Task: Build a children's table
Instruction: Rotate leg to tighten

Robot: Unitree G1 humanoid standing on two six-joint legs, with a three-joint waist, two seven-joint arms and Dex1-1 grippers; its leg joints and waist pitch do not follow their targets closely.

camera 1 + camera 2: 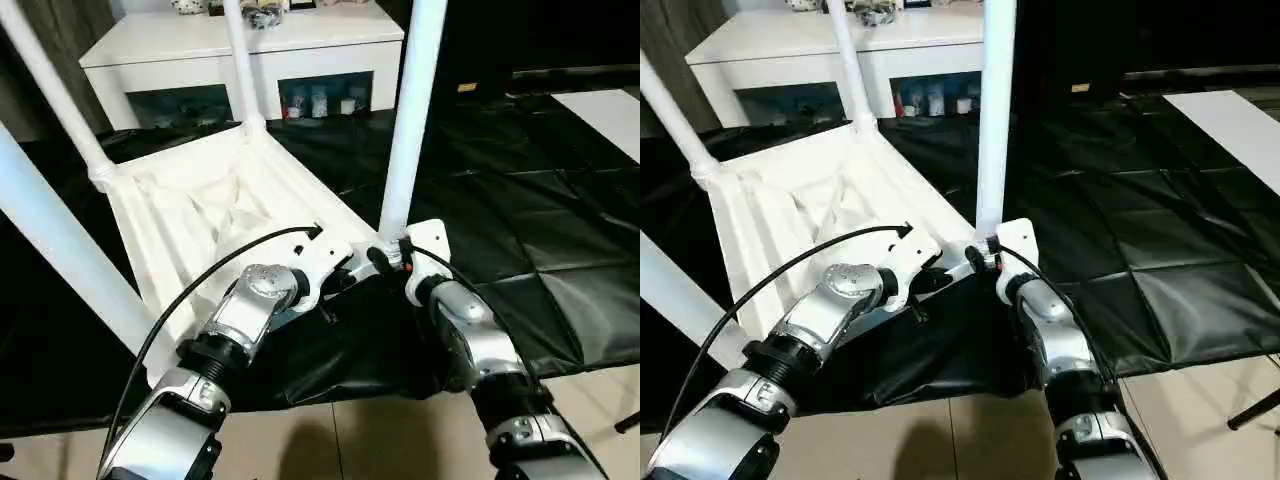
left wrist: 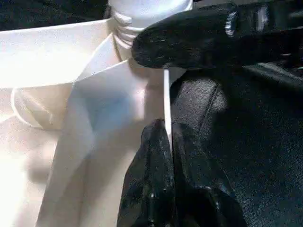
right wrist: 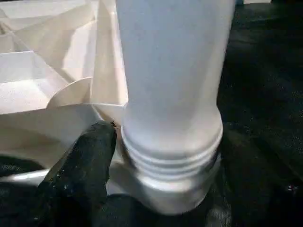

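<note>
Upside down on a black sheet (image 1: pixel 520 200) spread over the floor: the children's table (image 1: pixel 200 210), ribbed underside up, all four tapered legs standing in their corner sockets. Judged as the last stage of the build, seating and tightening the final leg. Behind it, a white cabinet (image 1: pixel 300 50) with glass doors, no part of the job.

Smooth, hard white plastic throughout. Thin walls and crossing ribs under the top, rounded corners, round legs widening toward the base. Sheet glossy and creased, likely slippery under the top.

Nearest the robot on its right, the leg (image 1: pixel 410 120) in hand, upright. In the right wrist view, several rings of thread (image 3: pixel 170 153) visible above the socket collar, so probably not screwed fully home.

Right hand (image 1: pixel 385 260) set against the base of that leg, just above the socket. Whether clamped or only resting there cannot be told.

Left hand (image 2: pixel 168 137) pinched narrow on the thin rim (image 2: pixel 166 94) of the top, just beside the same corner, seemingly bracing the top against turning.

Next, by judgement: turn the leg at its base until the threads vanish into the collar, with the rim held firm meanwhile. Risk of a cross-threaded or leaning leg if forced. Then release both and flip the table upright.
</note>
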